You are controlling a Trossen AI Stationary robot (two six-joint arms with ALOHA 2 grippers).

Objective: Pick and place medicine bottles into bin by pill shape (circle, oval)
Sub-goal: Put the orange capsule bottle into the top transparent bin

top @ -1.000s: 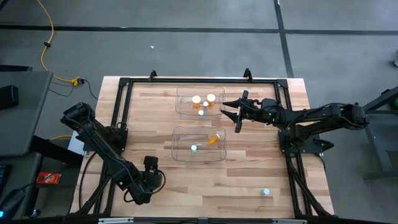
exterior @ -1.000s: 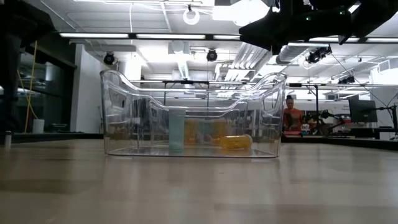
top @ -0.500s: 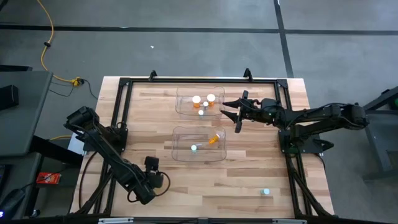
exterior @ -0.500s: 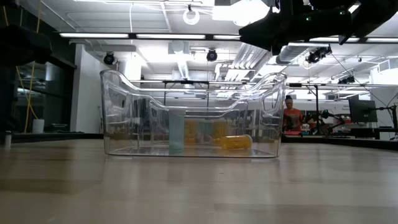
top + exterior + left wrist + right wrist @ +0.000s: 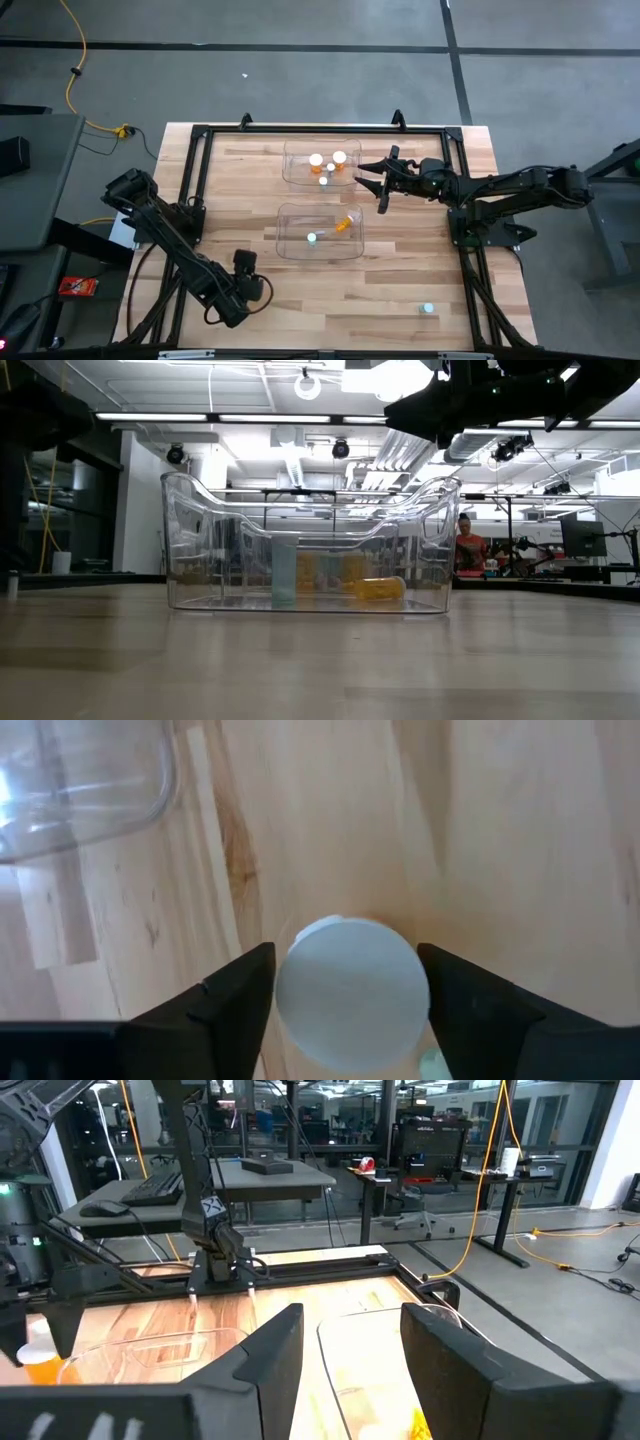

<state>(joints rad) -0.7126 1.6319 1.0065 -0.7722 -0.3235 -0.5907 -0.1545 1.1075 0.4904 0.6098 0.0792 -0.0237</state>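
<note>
Wooden desk seen from above, with two clear bins in its middle. The far bin holds two orange bottles with white caps and two smaller pale bottles; the near bin holds one pale bottle standing and one orange bottle lying on its side.

Near the desk's front left corner, the left end effector points straight down over an orange medicine bottle. In the left wrist view the bottle's round white cap fills the gap between the two dark fingers, which stand close on either side of it. Whether they already press on it cannot be told, and the bottle itself is hidden under the arm in the high view. The bottle stands upright, so its long axis runs vertically, in line with the end effector above it. That alignment is what the coming move depends on: the fingers look set to clamp across the cap's width, then lift.

The right end effector hangs above the desk just beside the far bin's right side, fingers spread and empty, waiting.

One more pale bottle stands alone near the front right corner, well apart from both arms, though the right arm's side is nearer.

In the low view, a person shows far off in the room behind the desk.
</note>
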